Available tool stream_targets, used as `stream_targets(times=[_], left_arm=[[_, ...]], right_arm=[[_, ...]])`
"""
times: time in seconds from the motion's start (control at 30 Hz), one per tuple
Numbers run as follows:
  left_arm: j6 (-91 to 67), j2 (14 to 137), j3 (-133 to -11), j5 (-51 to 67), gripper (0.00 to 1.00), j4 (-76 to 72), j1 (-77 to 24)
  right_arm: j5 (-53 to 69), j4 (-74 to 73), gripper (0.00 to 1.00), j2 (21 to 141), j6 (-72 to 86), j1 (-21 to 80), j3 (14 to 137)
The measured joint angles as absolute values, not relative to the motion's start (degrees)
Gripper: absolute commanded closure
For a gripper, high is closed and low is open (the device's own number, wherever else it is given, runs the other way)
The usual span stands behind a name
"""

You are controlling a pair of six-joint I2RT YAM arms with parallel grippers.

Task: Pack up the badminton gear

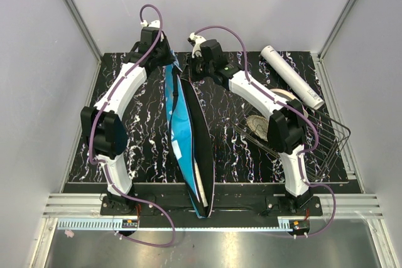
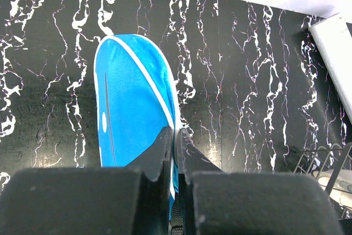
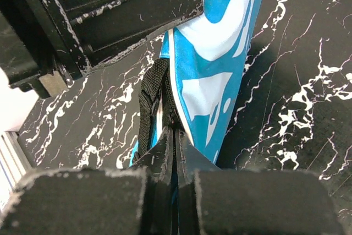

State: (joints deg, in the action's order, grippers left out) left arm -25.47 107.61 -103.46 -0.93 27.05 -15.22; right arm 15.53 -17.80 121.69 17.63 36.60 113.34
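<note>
– Blue cloth of the cover (image 1: pixel 179 130) stands on its long edge on the desk (image 1: pixel 144 142). Why is it held so?

– Both hands pinch its far end from 2 sides. The left hand (image 2: pixel 176 131) is closed tight on the white-piped rim. The right hand (image 3: pixel 174 132) is closed tight on the other rim, beside a black strap (image 3: pixel 148 97). I judge that they draw the 2 halves apart, so the mouth gapes for a racket.

– Is something inside already?

– A pale shape (image 1: pixel 198 179), perhaps a racket handle, shows in the opening, far from the hands toward the arm bases.

– And room for moving?

– Between the 2 hands there is very little, because they are just beside each other. The white tube (image 1: pixel 292 76) lies well apart on the outer side of the right hand. The wire basket (image 1: pixel 314 139) sits behind that hand, near its own elbow. The left hand has more free desk on its outer side. The cover's near tip passes over the desk's near edge.
</note>
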Motion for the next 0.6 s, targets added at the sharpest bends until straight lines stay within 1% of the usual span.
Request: stream_targets(times=[0.1,0.23,0.27,0.6], left_arm=[[-24.71,107.61,-103.46,-0.34,1.00,27.03,-15.22],[-24.16,107.61,-103.46,0.32,1.00,27.00,-15.20],[-24.12,107.61,-103.46,0.56,1.00,26.96,-15.20],[-23.97,107.61,-103.46,1.37,1.00,26.35,-14.72]], right_arm=[[15.44,-17.93,0.95,121.67,16.19,36.62,113.27],[15.27,-18.22,0.89,121.67,15.18,36.67,113.34],[14.96,-18.72,0.86,121.69,14.90,36.71,113.62],[11.57,-28.86,0.90,126.10,11.11,37.78,124.31]])
